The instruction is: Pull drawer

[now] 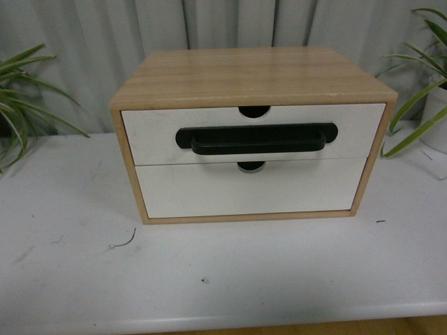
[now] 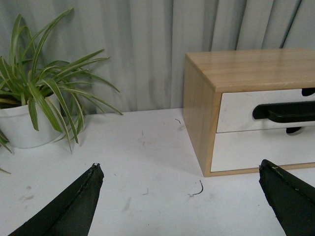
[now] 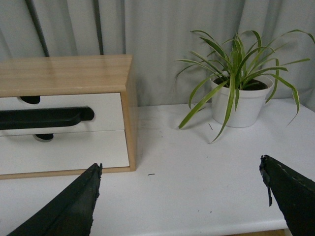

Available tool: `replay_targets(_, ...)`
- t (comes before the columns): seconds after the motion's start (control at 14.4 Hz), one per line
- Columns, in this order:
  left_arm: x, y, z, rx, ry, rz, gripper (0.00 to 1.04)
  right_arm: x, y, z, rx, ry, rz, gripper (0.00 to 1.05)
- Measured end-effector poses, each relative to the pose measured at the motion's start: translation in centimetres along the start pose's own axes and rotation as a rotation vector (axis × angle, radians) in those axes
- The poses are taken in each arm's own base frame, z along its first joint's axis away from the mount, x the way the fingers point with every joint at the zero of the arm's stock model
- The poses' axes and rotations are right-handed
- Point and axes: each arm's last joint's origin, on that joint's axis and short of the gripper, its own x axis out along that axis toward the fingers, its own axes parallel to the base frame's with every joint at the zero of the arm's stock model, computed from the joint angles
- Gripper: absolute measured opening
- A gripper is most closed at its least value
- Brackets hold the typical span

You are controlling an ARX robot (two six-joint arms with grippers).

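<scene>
A light wood cabinet [image 1: 251, 73] stands on the white table [image 1: 209, 279]. Its upper drawer [image 1: 154, 132] has a white front, a long black bar handle [image 1: 257, 138] and a half-round notch in its top edge; it sits flush and closed. The same drawer [image 2: 236, 110] shows in the left wrist view and again, the drawer [image 3: 106, 103], in the right wrist view. Neither gripper appears in the front view. My left gripper [image 2: 182, 206] is open over bare table, short of the cabinet's left corner. My right gripper [image 3: 182, 201] is open over the table off the cabinet's right corner.
Below it is a plain white drawer front [image 1: 251, 188] without a handle. A potted plant in a white pot [image 2: 24, 125] stands left of the cabinet, another potted plant [image 3: 241, 101] to its right. A grey curtain hangs behind. A small bent wire [image 1: 126, 241] lies on the table.
</scene>
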Motion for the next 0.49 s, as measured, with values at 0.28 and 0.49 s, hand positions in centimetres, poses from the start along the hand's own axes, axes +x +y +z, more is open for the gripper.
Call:
replay_targets(0.28, 0.0, 0.0, 0.0, 0.0, 0.0, 0.0, 0.98, 0.0, 0.0, 0.0, 0.002, 0.0, 0.0, 0.98)
replay_targets(0.49, 0.0, 0.0, 0.0, 0.0, 0.0, 0.0, 0.98, 0.0, 0.0, 0.0, 0.002, 0.0, 0.0, 0.98)
